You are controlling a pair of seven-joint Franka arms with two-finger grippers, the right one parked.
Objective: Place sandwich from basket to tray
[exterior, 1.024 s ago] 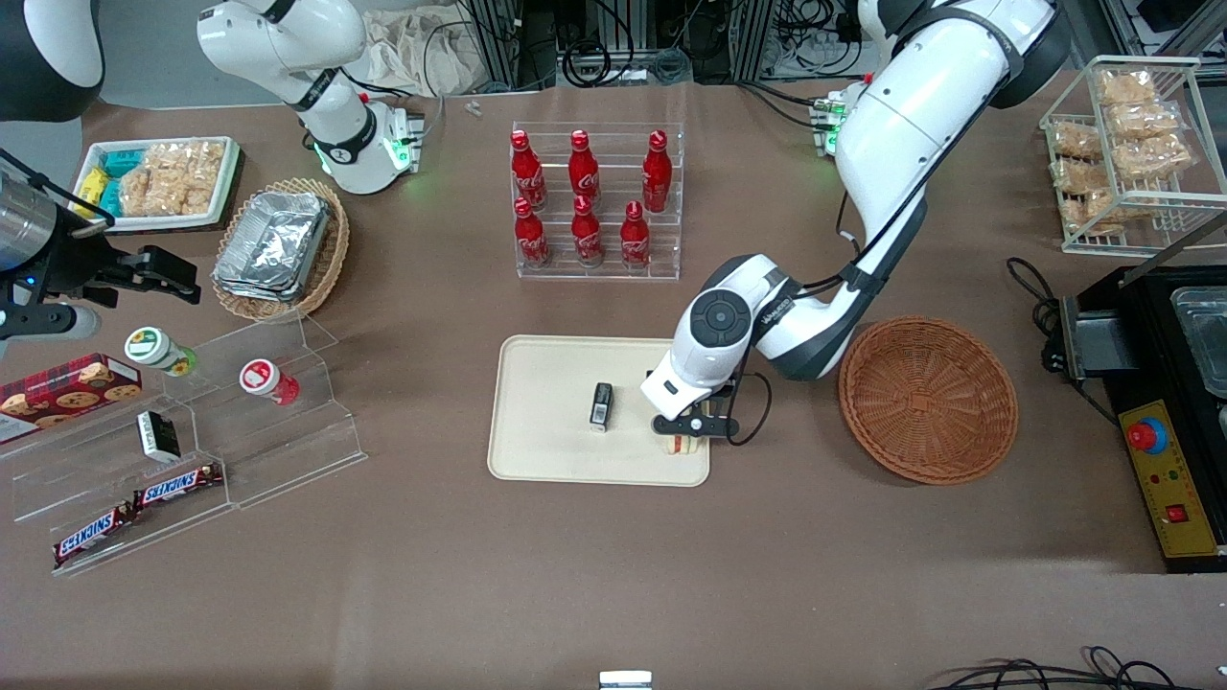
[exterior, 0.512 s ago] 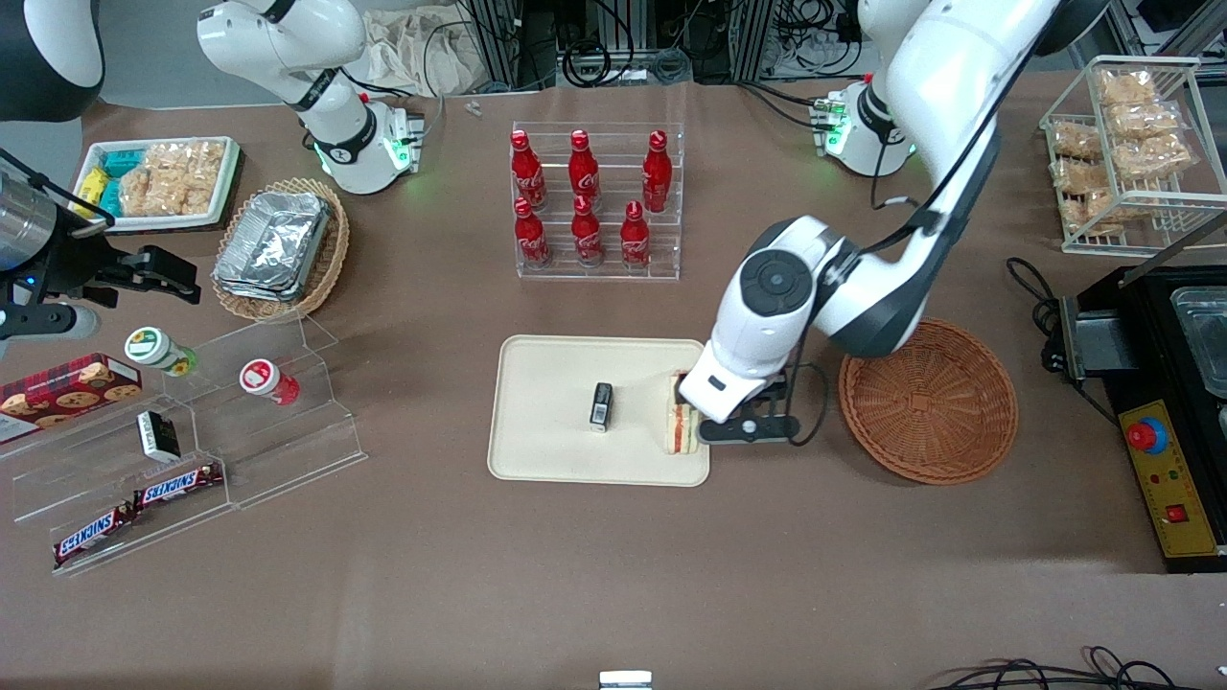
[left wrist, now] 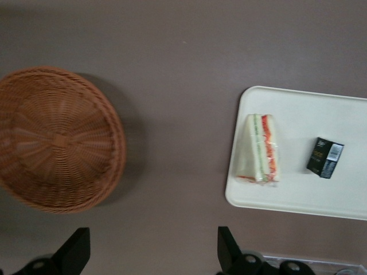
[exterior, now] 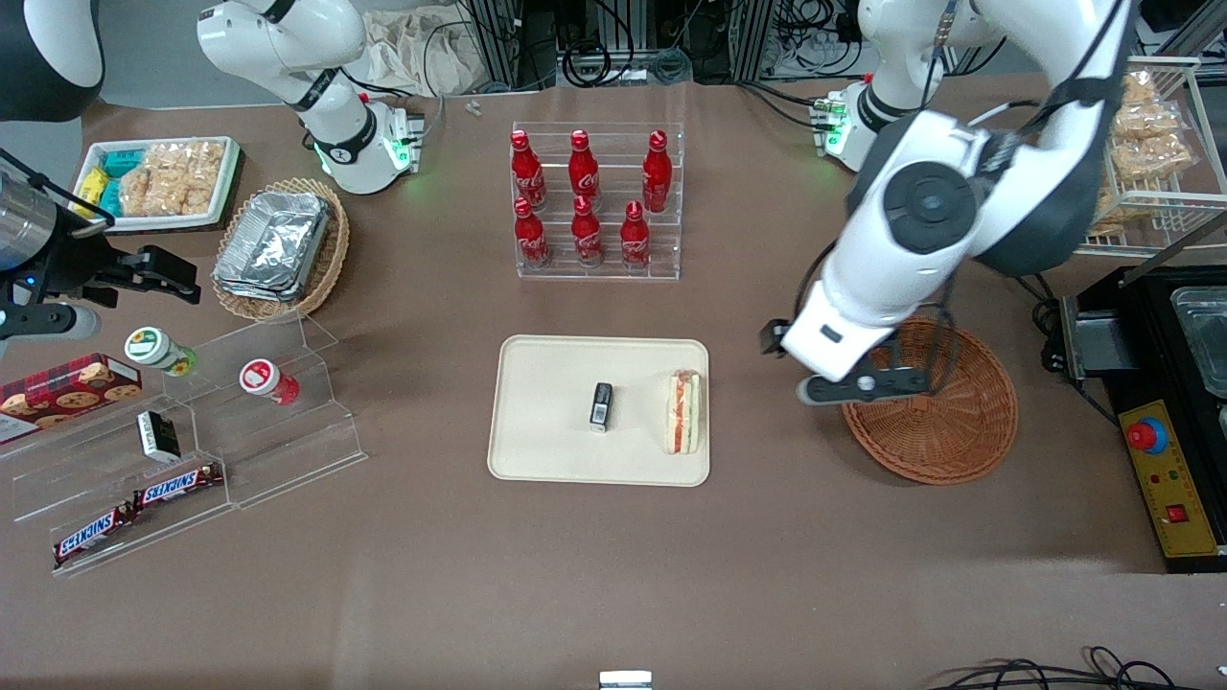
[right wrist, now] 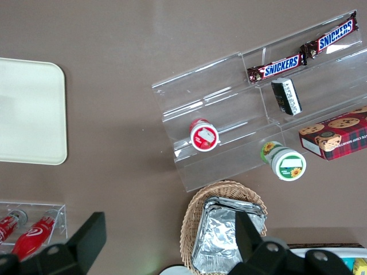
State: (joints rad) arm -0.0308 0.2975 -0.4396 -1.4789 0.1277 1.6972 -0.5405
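Observation:
The sandwich [exterior: 683, 412] lies on the cream tray [exterior: 546, 450], at the tray's end nearest the basket; it also shows in the left wrist view [left wrist: 262, 148] on the tray [left wrist: 338, 195]. The reddish-brown wicker basket [exterior: 944, 422] is empty, as the left wrist view [left wrist: 54, 137] shows. My gripper [exterior: 853, 386] is open and empty, raised high above the table between the tray and the basket, over the basket's rim. Its fingers [left wrist: 226, 249] stand wide apart over bare table.
A small black packet [exterior: 601, 405] lies mid-tray. A clear rack of red bottles [exterior: 594, 201] stands farther from the camera than the tray. A clear stepped shelf with snacks [exterior: 192, 422] and a tan basket of foil containers [exterior: 278, 247] lie toward the parked arm's end.
My gripper has let go of the sandwich on the tray, risen and swung away toward the basket. The sandwich stays on the tray.

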